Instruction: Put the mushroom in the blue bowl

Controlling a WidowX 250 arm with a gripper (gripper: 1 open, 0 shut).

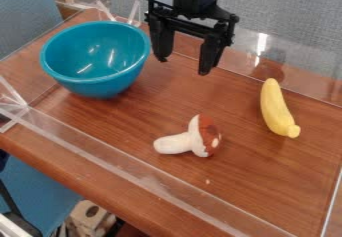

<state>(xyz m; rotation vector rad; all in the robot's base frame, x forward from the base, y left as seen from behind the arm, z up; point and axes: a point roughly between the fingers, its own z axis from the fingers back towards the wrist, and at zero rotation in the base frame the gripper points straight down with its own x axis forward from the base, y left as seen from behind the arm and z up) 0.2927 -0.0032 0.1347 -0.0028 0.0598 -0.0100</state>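
The mushroom, with a reddish-brown cap and cream stem, lies on its side on the wooden table near the middle front. The blue bowl stands at the left, teal and deep, with nothing inside. My gripper hangs above the table behind the mushroom and just right of the bowl. It points down, its two black fingers spread wide apart and open with nothing between them. It touches neither the mushroom nor the bowl.
A yellow banana lies at the right. Low clear plastic walls run along the table's edges. The wooden table drops off at the front left.
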